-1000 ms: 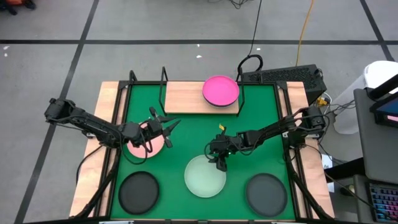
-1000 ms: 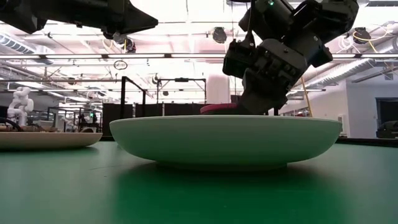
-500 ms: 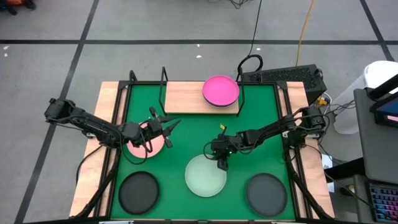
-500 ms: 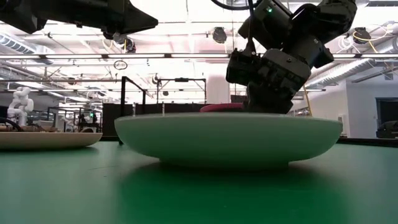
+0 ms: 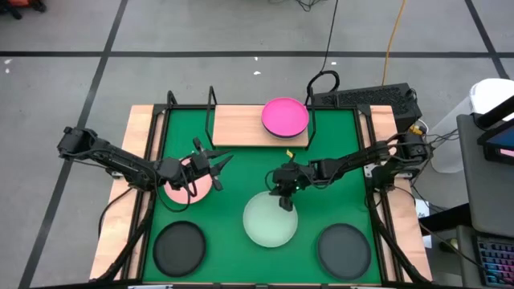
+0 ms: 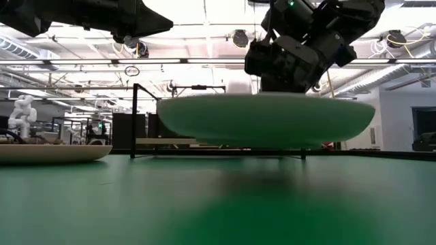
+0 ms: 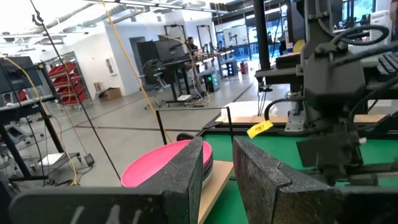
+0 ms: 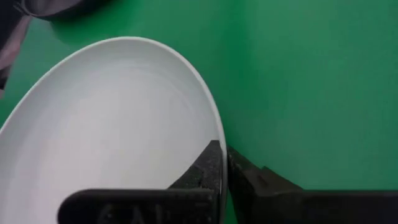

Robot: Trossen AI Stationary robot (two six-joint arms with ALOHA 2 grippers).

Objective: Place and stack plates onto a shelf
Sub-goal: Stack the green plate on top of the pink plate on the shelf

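My right gripper (image 5: 285,201) is shut on the mint green plate (image 5: 271,219), which hangs above the green mat (image 6: 266,119). My left gripper (image 5: 215,167) is open and empty, held above the pale pink plate (image 5: 186,189), which lies flat on the mat. The magenta plate (image 5: 285,116) lies on the right end of the light-wood shelf (image 5: 241,124), with a dark plate's edge showing under it. Two dark plates (image 5: 179,247) (image 5: 344,250) lie on the mat near the front edge. My right gripper pinches the mint plate's far rim (image 8: 214,127) between its two fingers, one finger over the inside of the rim and one on the outside. The fingers come from above, slanting in from the far right. The plate is lifted clear of the mat and is about level.
A black wire frame (image 5: 210,100) rises around the shelf at the back of the mat. The left half of the shelf board is bare. Wooden table strips (image 5: 136,144) flank the mat. A keyboard (image 5: 365,98) lies beyond the front right corner.
My right gripper has risen and gone a little toward the far edge, holding the mint plate's rim. The plate, which lay on the mat a second ago, is now lifted clear of it and has shifted slightly toward the far right.
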